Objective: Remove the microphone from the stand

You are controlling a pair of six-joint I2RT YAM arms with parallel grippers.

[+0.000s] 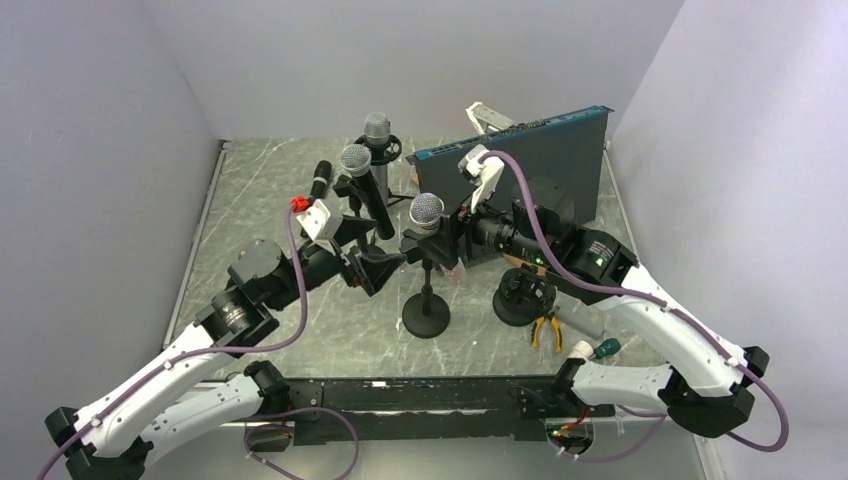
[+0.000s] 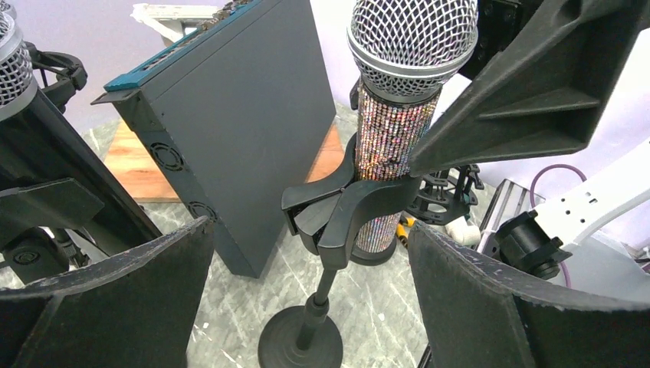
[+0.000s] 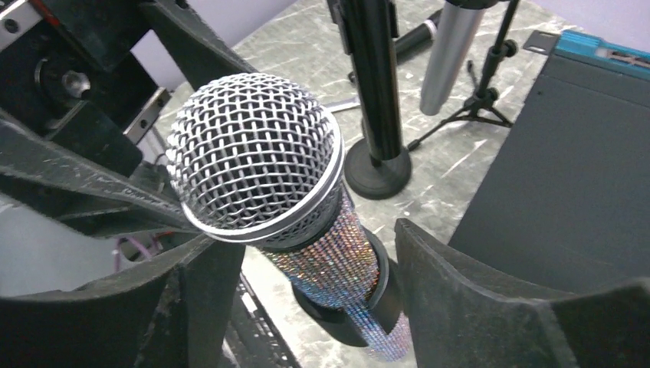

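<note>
Step in hand: getting a grip on the microphone [image 3: 257,153], ahead of the lift. It sits upright in the clip [image 2: 345,203] of the stand [image 1: 426,318], with its glittered body between the right fingers [image 3: 475,299], just under the mesh head. The right fingers are part open. One looks to be against or just beside the body and a gap shows at the other, so they are not clamped and nothing is held

The left fingers [image 2: 115,299] are spread fully wide and empty. The clip and the stand's post lie between them, touching neither

Judgement: removal not begun. The next move calls for the right fingers to shut squarely on the body above the clip. They then draw it up along its own axis so it slides free. The left fingers are placed to pinch the post and hold the stand down. Without that, the base may lift or tip with the microphone

Containers: no bin or tray seen, and the holders include clips and an empty black shock mount. Two other microphones [image 1: 356,160] beyond the left fingers sit in their own stands. A black one [image 1: 320,180] lies loose on the tabletop [image 1: 250,200] farther out. Pliers [image 1: 545,328] lie to the right of the right fingers
</note>
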